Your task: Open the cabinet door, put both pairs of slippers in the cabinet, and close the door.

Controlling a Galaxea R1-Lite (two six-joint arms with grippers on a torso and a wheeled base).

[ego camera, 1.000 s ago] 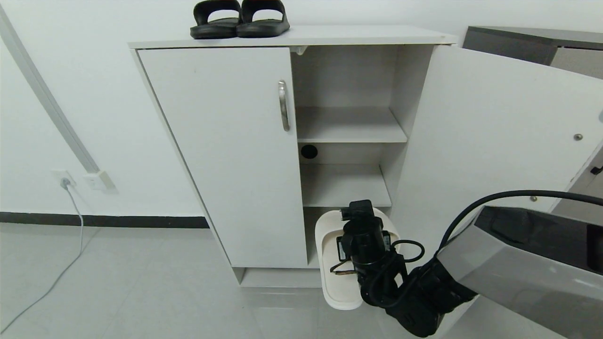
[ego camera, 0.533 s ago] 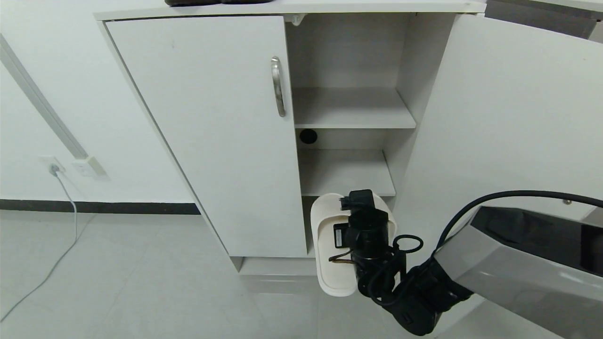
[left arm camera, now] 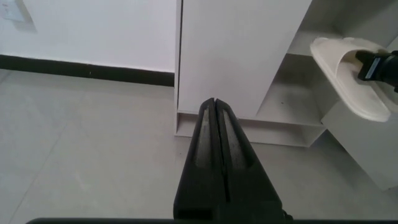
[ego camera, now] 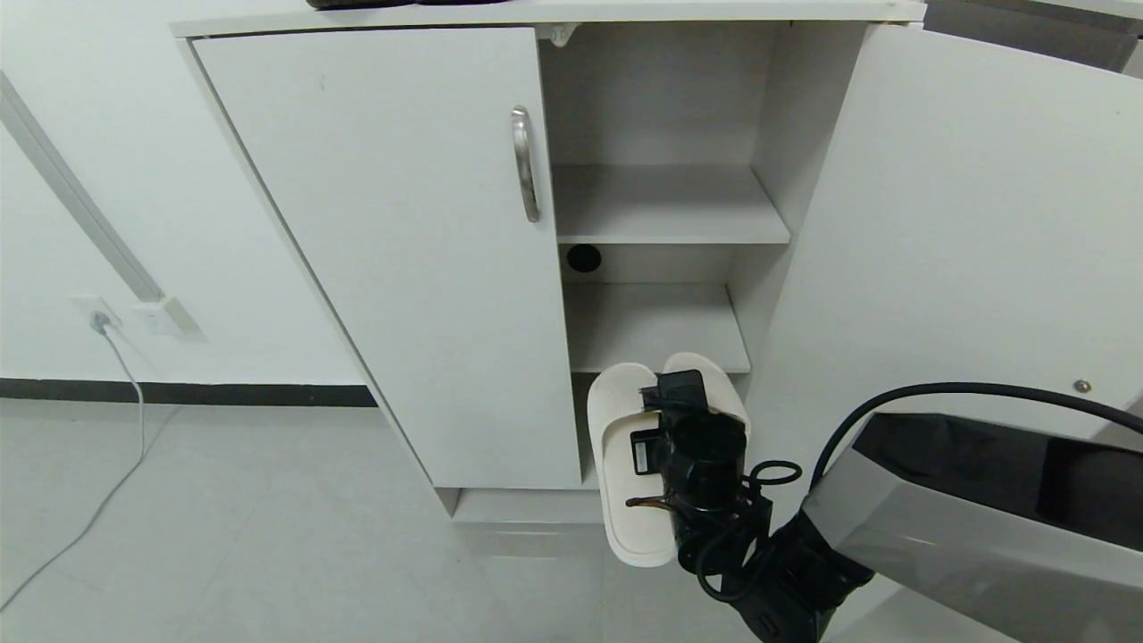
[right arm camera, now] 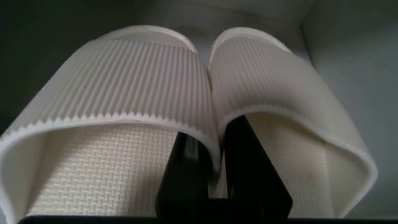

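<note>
Head view: white slippers (ego camera: pixel 629 464), a cream pair with ribbed straps and textured footbeds, side by side and touching along the inner edges. Toes point into the cabinet (ego camera: pixel 679 11) from just in front of the middle shelf's front edge. Heels stick out over the plinth and the floor (ego camera: pixel 223 536). The left wrist view shows the pair off the bottom board and tilted, heel end lower.

Right gripper (right arm camera: pixel 214 158): jaws clamped on the white slippers, pinching the two inner strap edges together, one finger under each strap.

Left gripper (left arm camera: pixel 214 109): jaws pressed together, nothing between them, low over the floor in front of the cabinet base, well apart from the pair.

Edges: left door (ego camera: pixel 402 250) is shut with its handle (ego camera: pixel 526 163) on the inner edge; that edge is the left limit of the opening. Right door (ego camera: pixel 938 223) is swung wide, past the right arm. There is a narrow gap between the left slipper and the left door's edge. The right slipper is close to the cabinet's right wall, seen in the right wrist view.

The upper shelf (ego camera: pixel 665 205) and middle shelf are bare, with a round hole (ego camera: pixel 583 258) in the back panel between them. Black slippers (ego camera: pixel 357 4) show as a dark sliver on the cabinet top. A wall socket (ego camera: pixel 98 320) with a cable is far left on the wall.
</note>
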